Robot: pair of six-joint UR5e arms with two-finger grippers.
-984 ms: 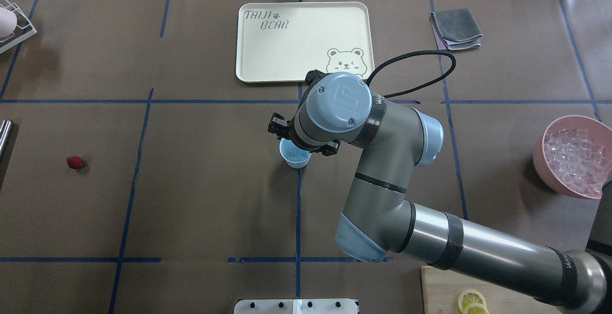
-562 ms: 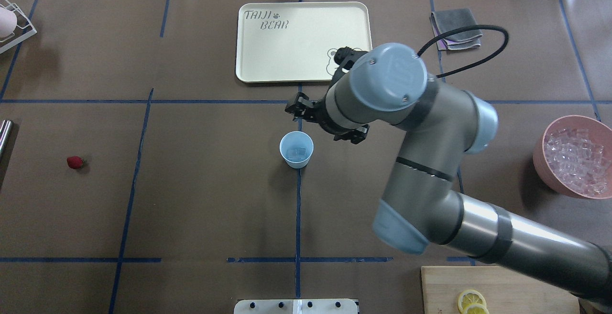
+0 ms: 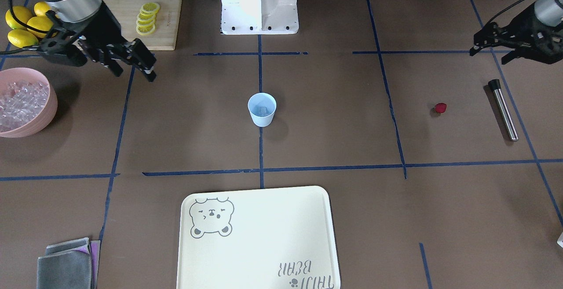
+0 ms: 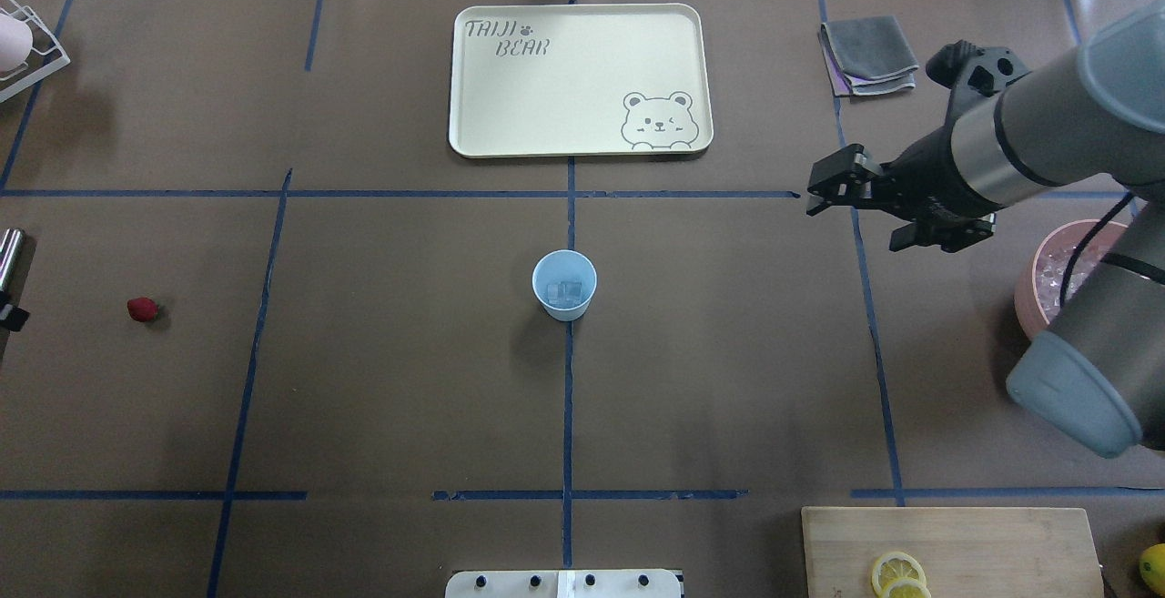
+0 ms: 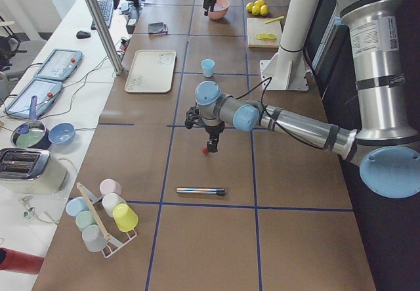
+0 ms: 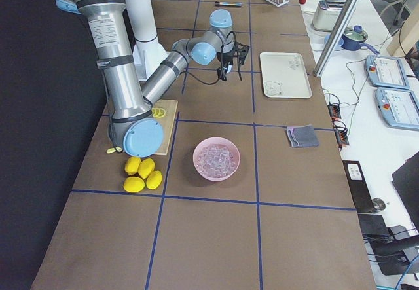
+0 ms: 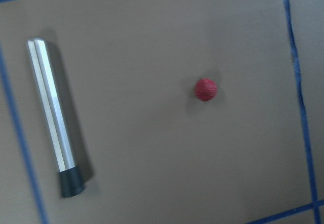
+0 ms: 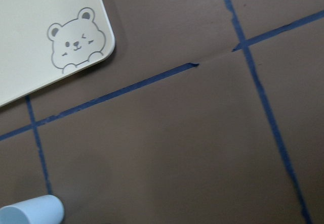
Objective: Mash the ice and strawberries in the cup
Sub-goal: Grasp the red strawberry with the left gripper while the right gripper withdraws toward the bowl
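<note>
— Done?
— Ice (image 4: 568, 290) placed in cup (image 4: 549, 272), well apart from released right claw (image 4: 854, 220).
— Left?
— Strawberry (image 3: 440, 107) on desk (image 4: 382, 380) near released left claw (image 3: 489, 56), not yet added; nothing mashed.

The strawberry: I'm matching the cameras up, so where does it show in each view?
Front-facing: strawberry right of centre, left of the metal rod.
Overhead: strawberry far left.
Exterior left: strawberry near centre, just beyond the rod.
Exterior right: too small to tell.
Left wrist: strawberry right of centre.
Right wrist: not in it.
Shared landmark: the metal rod, lying near the strawberry but apart from it.
</note>
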